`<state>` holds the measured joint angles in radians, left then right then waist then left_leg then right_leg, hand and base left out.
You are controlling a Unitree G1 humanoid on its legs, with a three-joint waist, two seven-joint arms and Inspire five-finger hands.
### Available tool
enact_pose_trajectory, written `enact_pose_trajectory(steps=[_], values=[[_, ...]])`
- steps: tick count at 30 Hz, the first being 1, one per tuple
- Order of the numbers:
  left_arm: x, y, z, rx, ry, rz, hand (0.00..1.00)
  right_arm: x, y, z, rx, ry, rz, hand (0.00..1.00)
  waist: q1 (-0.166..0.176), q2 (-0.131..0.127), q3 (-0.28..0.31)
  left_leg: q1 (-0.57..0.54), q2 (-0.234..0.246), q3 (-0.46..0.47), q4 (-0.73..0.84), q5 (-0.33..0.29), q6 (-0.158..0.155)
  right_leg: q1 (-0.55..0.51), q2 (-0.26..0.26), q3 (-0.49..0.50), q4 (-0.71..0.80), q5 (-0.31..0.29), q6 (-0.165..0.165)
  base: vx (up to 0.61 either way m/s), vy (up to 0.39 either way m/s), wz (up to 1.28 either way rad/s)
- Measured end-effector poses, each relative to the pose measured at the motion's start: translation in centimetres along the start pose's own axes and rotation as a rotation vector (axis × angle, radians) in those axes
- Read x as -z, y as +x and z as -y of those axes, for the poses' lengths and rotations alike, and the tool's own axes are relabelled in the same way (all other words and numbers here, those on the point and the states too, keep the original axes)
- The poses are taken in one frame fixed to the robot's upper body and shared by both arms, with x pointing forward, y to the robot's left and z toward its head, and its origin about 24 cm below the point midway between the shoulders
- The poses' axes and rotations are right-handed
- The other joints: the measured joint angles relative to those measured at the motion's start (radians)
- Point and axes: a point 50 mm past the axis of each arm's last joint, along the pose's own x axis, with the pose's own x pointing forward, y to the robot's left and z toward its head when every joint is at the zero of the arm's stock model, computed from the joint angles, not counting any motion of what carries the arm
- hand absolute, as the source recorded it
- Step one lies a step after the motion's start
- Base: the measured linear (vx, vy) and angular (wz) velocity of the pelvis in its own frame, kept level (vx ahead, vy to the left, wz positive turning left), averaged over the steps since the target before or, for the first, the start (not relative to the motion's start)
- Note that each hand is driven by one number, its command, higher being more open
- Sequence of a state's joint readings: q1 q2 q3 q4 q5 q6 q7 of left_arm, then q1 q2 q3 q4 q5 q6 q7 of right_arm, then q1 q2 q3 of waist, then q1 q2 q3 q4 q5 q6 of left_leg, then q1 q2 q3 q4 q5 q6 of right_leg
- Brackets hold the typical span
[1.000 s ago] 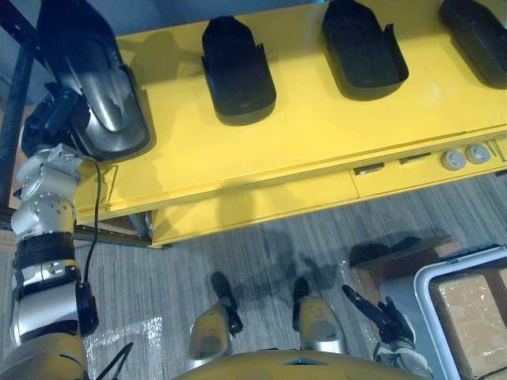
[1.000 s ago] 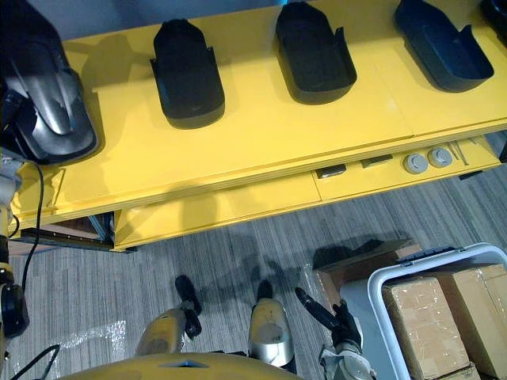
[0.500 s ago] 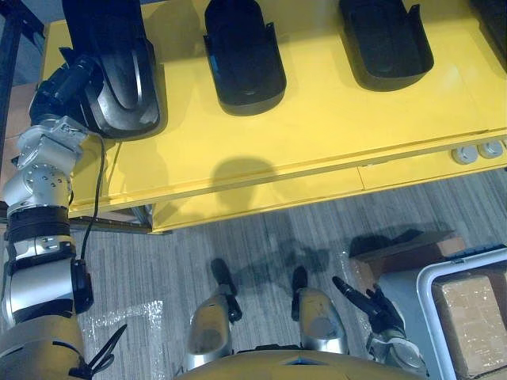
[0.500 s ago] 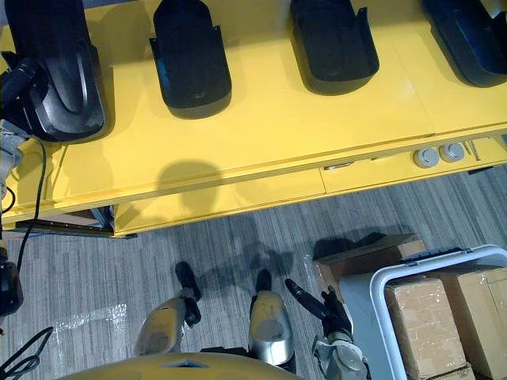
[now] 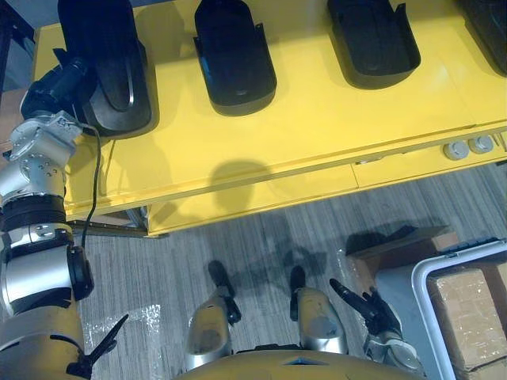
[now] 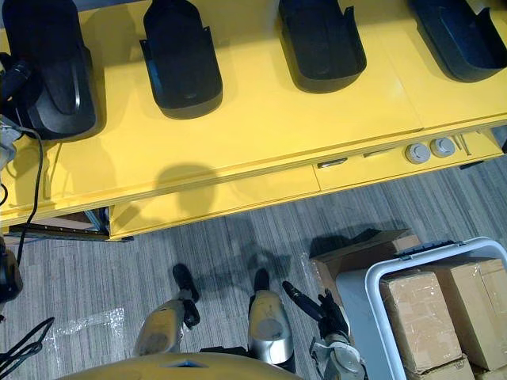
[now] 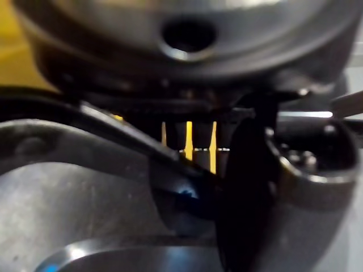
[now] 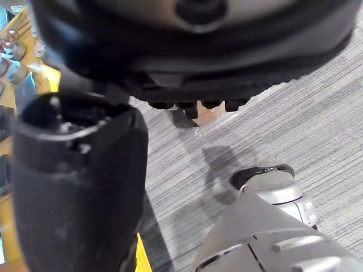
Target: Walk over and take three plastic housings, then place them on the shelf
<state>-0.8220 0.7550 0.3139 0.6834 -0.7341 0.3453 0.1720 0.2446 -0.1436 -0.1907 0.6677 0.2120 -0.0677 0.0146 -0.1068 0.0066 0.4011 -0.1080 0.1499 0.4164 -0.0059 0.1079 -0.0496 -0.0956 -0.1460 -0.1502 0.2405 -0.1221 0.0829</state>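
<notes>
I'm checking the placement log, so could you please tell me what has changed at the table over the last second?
The leftmost housing, skewed a second ago, now lies about parallel to its neighbours, with the left hand staying at its left rim. The views also shifted with the camera. The other housings on the yellow table and the open right hand, low over the floor, are unchanged.
</notes>
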Motion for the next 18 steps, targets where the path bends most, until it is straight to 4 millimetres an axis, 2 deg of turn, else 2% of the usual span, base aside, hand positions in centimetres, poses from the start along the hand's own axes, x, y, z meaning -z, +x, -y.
enact_pose_trajectory(steps=[10,11,18], values=[[0.3,0.2,-1.1,-0.037,0.028,-0.032,0.00,0.4,-0.1,-0.3,-0.012,-0.009,-0.024,1.00,-0.007,-0.001,-0.001,0.032,0.001,0.013,-0.017,-0.004,-0.005,0.028,-0.002,0.005,-0.014,0.003,0.001,0.00,0.008,-0.02],[0.3,0.2,-1.1,-0.037,0.024,-0.034,1.00,0.4,-0.1,-0.3,-0.013,-0.009,-0.024,1.00,-0.007,-0.001,-0.002,0.033,0.001,0.014,-0.018,-0.004,-0.005,0.028,-0.002,0.005,-0.015,0.003,0.001,0.00,0.000,0.00],[0.5,0.4,-1.4,-0.070,0.063,-0.055,1.00,0.8,-0.1,-0.6,-0.023,-0.019,-0.041,1.00,-0.007,-0.002,-0.004,0.048,0.001,0.027,-0.028,-0.004,-0.005,0.034,-0.002,0.014,-0.019,0.010,0.002,0.00,0.013,-0.04]])
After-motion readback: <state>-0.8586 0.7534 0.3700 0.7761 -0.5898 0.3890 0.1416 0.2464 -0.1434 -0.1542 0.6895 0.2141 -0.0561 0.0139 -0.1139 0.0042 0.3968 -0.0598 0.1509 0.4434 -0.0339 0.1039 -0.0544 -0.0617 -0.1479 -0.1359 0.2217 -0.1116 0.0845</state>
